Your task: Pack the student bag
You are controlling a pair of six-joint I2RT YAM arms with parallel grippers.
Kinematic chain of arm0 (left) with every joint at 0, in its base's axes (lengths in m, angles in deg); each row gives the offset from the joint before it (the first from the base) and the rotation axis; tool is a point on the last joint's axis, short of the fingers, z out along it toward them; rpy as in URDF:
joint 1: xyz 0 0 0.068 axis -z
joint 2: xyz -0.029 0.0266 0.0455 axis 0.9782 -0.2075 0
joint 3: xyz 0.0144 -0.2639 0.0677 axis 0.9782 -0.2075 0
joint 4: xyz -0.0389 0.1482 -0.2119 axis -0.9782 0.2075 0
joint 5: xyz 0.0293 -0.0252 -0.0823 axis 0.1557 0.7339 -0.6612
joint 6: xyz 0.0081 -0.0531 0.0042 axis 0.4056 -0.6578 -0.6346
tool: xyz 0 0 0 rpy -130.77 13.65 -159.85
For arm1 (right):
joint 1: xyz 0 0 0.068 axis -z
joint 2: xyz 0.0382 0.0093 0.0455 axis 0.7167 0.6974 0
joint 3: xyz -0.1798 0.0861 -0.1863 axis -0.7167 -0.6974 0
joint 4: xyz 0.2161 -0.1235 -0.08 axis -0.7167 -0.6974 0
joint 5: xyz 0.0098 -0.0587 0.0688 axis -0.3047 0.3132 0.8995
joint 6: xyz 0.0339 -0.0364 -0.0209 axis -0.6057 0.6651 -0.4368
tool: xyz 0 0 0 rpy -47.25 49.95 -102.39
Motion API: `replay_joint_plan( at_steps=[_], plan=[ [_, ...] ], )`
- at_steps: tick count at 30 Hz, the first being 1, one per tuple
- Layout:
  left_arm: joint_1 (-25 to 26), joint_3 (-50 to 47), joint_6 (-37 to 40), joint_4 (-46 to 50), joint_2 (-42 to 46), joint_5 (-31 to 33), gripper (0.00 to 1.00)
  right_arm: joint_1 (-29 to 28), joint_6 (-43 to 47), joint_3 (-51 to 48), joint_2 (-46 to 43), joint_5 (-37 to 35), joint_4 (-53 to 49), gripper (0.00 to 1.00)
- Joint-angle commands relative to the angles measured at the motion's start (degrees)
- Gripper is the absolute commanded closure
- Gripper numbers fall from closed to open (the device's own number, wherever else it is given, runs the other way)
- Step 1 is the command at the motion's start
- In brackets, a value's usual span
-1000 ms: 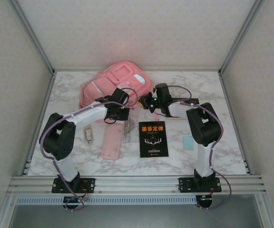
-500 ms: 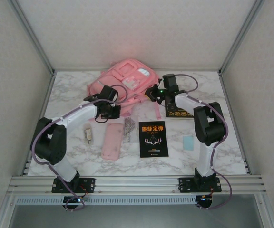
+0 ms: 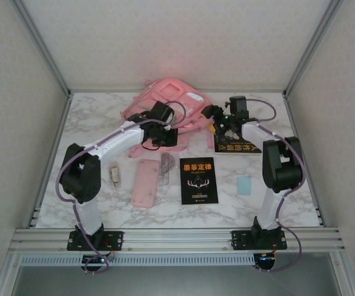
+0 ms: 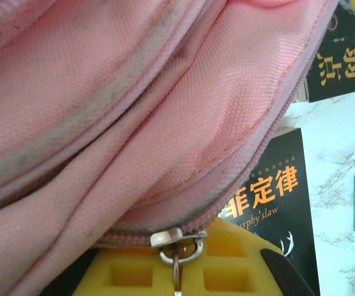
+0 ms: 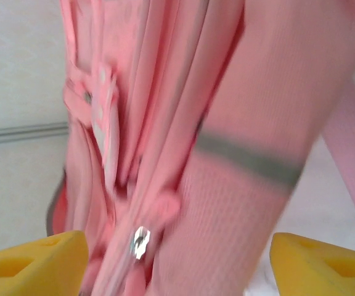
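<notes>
The student bag (image 3: 176,98) is a big pink backpack lying at the back middle of the table, tilted up off it. My left gripper (image 3: 157,126) is at its near side, and in the left wrist view its yellow fingers (image 4: 134,274) are shut together on the metal zipper pull (image 4: 177,245) below the pink fabric (image 4: 122,123). My right gripper (image 3: 217,116) is at the bag's right side. In the right wrist view its fingers (image 5: 32,265) stand wide apart and open, with the bag's fabric (image 5: 239,203) and a silver zipper slider (image 5: 140,242) between them.
A black book with orange lettering (image 3: 199,180) lies in the middle, and a second dark book (image 3: 238,147) lies under the right arm. A flat pink pencil case (image 3: 145,182), a clear ruler (image 3: 167,169), a small beige item (image 3: 114,174) and a light blue card (image 3: 244,185) lie nearer the front.
The bag has shifted right and lifted. The left gripper swung left, then right with it, and the right gripper moved right and back, uncovering the second book.
</notes>
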Motion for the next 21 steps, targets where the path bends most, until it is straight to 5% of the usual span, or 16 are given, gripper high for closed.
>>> replay_joint_plan(
  at_steps=[1, 11, 12, 16, 21],
  plan=[
    [0.62, 4.15, -0.94, 2.7, -1.13, 0.11, 1.0, -2.4, -4.08, -5.75, -5.28, 0.8, 3.37, 0.21],
    [1.67, 0.04, -1.54, 12.74, 2.49, 6.52, 1.0, -12.5, -15.77, -5.6, 6.02, -1.12, 21.78, 0.22],
    [1.76, -0.41, -1.9, 13.43, 2.84, 7.43, 1.0, -13.25, -16.85, -5.15, 7.8, -1.79, 24.05, 0.27],
    [1.68, -1.73, -3.1, 19.14, 3.01, 14.24, 1.0, -15.04, -21.93, -7.23, 11.01, -6.34, 33.74, 1.0],
    [-2.08, -8.4, -6.22, 20.81, 4.45, 17.88, 1.0, -16.75, -22.41, -12.7, 9.31, -12.61, 38.46, 1.0]
  ],
)
